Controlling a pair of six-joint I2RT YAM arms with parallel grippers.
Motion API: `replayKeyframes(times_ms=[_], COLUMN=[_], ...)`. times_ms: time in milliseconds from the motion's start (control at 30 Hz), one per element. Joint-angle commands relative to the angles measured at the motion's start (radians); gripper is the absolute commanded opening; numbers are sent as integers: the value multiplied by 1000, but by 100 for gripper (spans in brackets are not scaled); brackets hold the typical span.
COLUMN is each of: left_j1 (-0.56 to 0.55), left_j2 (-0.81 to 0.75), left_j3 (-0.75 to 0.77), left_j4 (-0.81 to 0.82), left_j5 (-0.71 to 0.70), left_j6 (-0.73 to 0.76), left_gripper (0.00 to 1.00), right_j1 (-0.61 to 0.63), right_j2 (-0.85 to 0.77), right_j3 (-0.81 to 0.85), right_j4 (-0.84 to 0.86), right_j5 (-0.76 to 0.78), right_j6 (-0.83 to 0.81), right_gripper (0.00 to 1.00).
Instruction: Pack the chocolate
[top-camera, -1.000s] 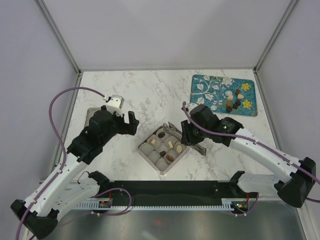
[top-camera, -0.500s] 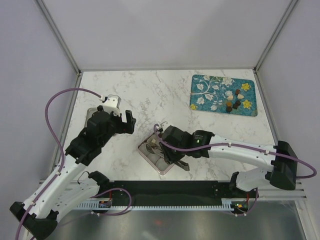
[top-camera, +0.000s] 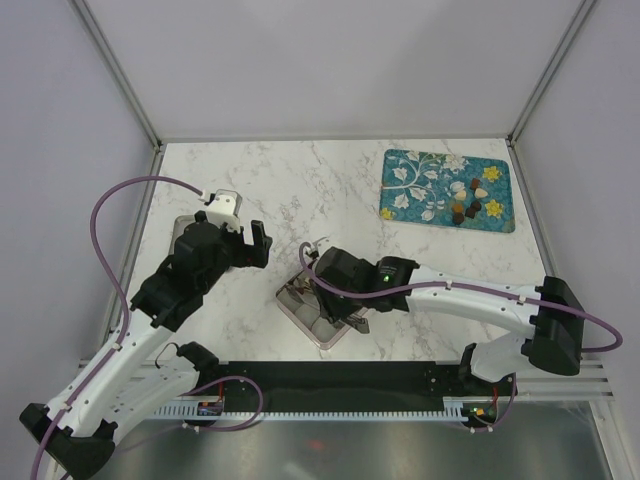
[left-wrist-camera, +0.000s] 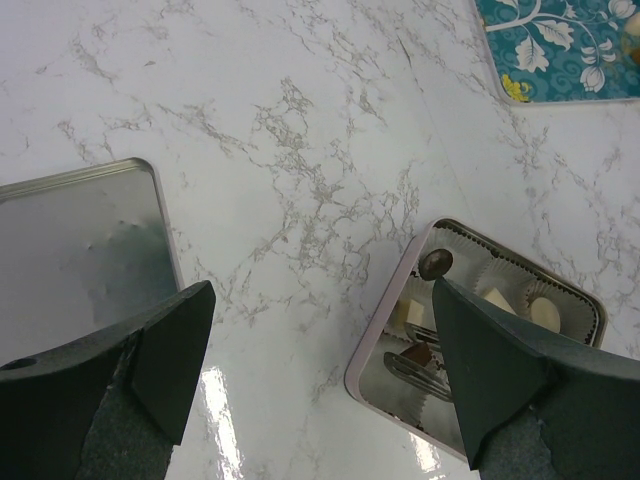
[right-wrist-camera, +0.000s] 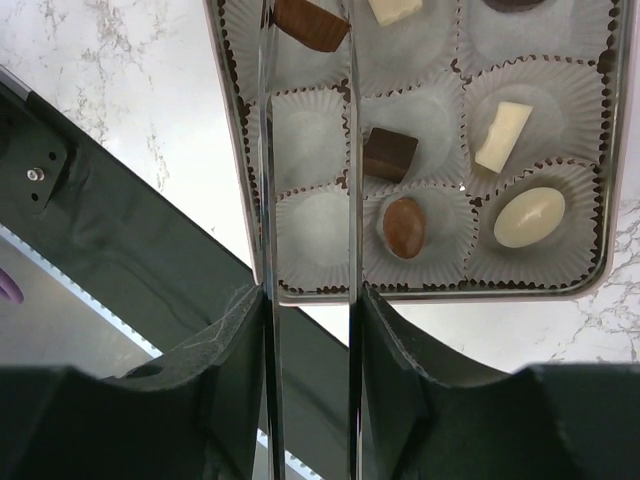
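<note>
right gripper (top-camera: 300, 290): its two long, thin fingers (right-wrist-camera: 266, 150) are opening and hold nothing, low over the tin.
brown chocolate: it sits between the two blades, in the end cup of an outer row. The two paper cups (right-wrist-camera: 308, 140) under the fingers in that row are empty.
tin (right-wrist-camera: 232, 150): a shallow square metal box lined with white fluted cups. It stands on the near middle of the table, just beyond the dark rail (right-wrist-camera: 100, 200).
packed chocolates (right-wrist-camera: 404, 227): a brown oval, a dark square, a cream oval and a cream bar each lie in their own cup. Two more are cut off at the picture's edge.
left gripper (left-wrist-camera: 320, 370): wide open and gripping nothing, it hovers over bare marble left of the tin.
metal tray (left-wrist-camera: 80, 230): flat on the table at the left, partly under the left arm, apart from the tin.
teal mat (top-camera: 430, 185): at the far right of the table. The loose chocolates (top-camera: 466, 206) lie clustered on its right half, well apart from the tin.
table (top-camera: 300, 190): white marble.
</note>
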Motion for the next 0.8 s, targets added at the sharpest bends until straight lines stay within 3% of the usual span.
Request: replayKeyframes(times_ms=[0,267,533,600,767], left_j1=[0,0,0,0,0], left_j2=[-3,-3,-4,-6,-4], left_j3=[18,18,18,16,18], left_j4=[18,19,18,18,18], left_j5=[-16,-13,-13,-13,-5], left_j6=[-7,-7,-7,-7,-7], left_gripper=[97,97,97,97,97], right_j1=[7,9,4,-30,-308], right_j2=[-11,-40,-47,-57,-136], right_j3=[67,110,171,199,172], right_j4=[23,-25,-136,-178,-209], right_j5=[16,30,139,205,211], right_j6=[6,6,7,9,-77], right_gripper=[48,53,51,50,48])
